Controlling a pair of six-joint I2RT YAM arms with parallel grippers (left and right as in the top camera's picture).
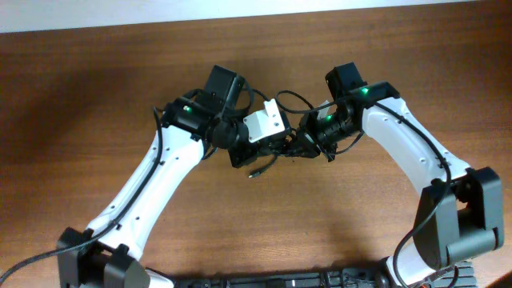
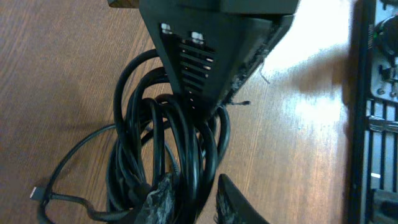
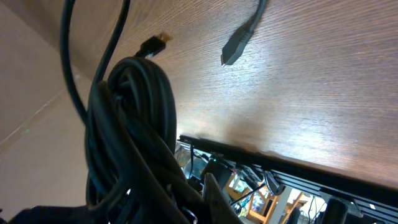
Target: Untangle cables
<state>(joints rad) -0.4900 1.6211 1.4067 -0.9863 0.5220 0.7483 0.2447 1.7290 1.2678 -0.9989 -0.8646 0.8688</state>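
Both arms meet mid-table, and the cables [image 1: 282,149] are held bunched in a black coil right between them above the wooden table [image 1: 80,96]. The left gripper [image 2: 193,182] is closing around several strands, and the right gripper [image 2: 214,102] pinches the coil from the right. One loose plug end [image 1: 254,171] trails out on the near side.
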